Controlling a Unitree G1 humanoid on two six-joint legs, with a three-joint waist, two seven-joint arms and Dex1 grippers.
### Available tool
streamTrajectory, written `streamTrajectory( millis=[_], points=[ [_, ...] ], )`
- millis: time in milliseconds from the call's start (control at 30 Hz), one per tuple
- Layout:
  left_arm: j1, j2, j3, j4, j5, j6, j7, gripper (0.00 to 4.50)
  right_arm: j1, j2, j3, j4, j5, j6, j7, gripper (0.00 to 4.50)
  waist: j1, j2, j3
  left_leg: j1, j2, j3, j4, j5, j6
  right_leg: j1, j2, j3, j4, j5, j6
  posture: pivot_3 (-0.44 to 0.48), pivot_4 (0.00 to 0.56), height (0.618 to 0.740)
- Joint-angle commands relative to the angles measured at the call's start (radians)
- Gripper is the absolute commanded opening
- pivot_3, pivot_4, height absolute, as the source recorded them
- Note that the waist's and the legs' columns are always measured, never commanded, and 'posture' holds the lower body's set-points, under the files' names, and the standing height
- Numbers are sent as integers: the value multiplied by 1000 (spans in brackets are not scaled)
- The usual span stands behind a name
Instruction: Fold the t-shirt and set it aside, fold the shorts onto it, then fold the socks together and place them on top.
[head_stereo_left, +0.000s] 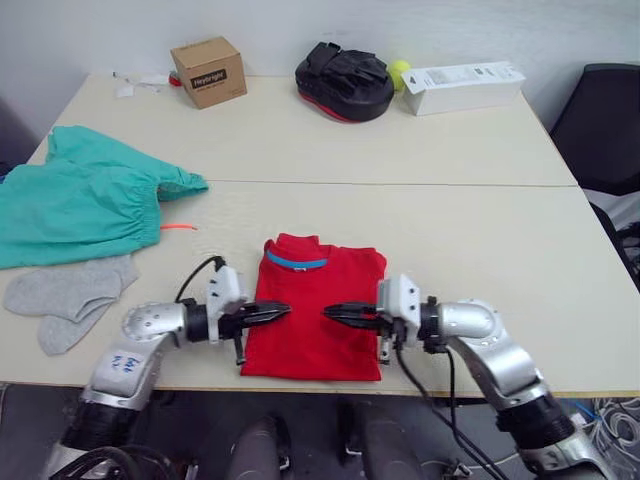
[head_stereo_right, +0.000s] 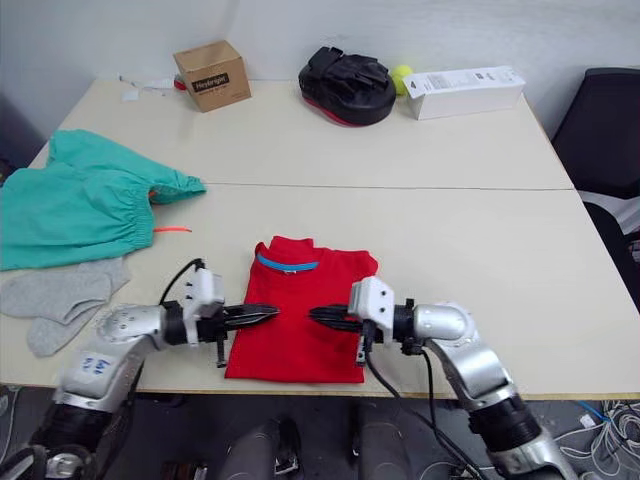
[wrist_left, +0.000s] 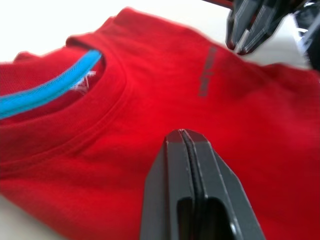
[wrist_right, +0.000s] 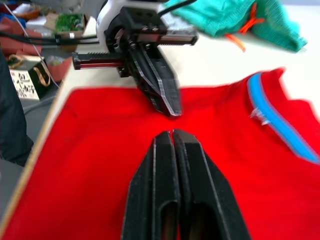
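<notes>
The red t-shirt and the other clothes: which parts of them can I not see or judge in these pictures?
- t-shirt: its folded-under layers are hidden beneath the top layer; the grey print in the left wrist view is too blurred to read.
- shorts: cut off by the left edge in the eye views.
- socks: overlapping, so their exact outlines are unclear.

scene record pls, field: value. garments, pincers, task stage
t-shirt: folded into a rectangle, near table edge, collar facing away from the robot
shorts: unfolded, robot's left
socks: loose, just in front of the shorts
left pincer: shut, empty, over the shirt's left side
right pincer: shut, empty, over the shirt's right side, tips facing the left one
stage: shirt folded; shorts and socks not yet started
</notes>
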Motion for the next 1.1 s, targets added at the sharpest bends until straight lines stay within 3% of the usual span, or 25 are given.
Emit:
streamTrajectory(
  millis=[33, 300, 533, 667, 833, 967, 1100],
  points=[
    [-1, -16, -6, -6, 27, -4, 33, 31, -10, 30, 1, 62, -60, -38, -58, 0, -1, 0, 0, 0, 0, 0, 0, 0, 0, 0, 0, 0, 0, 0, 0, 0, 150, 740],
    [30, -15, 15, -4, 42, -9, 57, 31, -22, 33, -151, 167, -80, -3, -241, 0, -3, 0, 0, 3, 0, -1, 0, 0, -1, 3, -1, 0, 1, 0, 0, 0, 150, 740],
    [-13, -24, 47, 36, 46, -68, 65, 31, 11, -44, -197, 141, -33, 54, -158, 0, 1, 0, 0, 3, 0, -1, 0, 0, 0, 4, -1, 0, 1, 0, 0, 0, 150, 740],
    [-64, -51, 105, 28, -69, -47, 21, 31, -17, -34, -232, 68, 64, 78, -117, 0, 7, 0, 0, 3, 0, -1, 0, 0, 0, 4, -1, 0, 1, 0, 0, 0, 150, 740],
    [-149, -50, 99, 85, -30, -35, 39, 31, -90, 29, -156, 28, 57, 131, -107, 0, -1, 0, 0, 3, 1, -1, 0, 1, 0, 3, 0, 0, 2, 0, 0, 0, 150, 740],
    [-196, -67, 46, 183, 37, -87, 24, 31, -156, 77, -88, 153, -49, 90, -147, 0, -1, 0, 0, 3, 1, -1, 0, 1, -1, 3, 0, -1, 2, 0, 0, 0, 150, 740],
    [-225, -109, 24, 278, 77, -133, 43, 31, -199, 120, -99, 307, -89, 20, -190, 0, 5, 0, 0, 2, 0, 0, 0, 1, 0, 3, 0, -1, 1, 0, 0, 0, 150, 740]
  ],
)
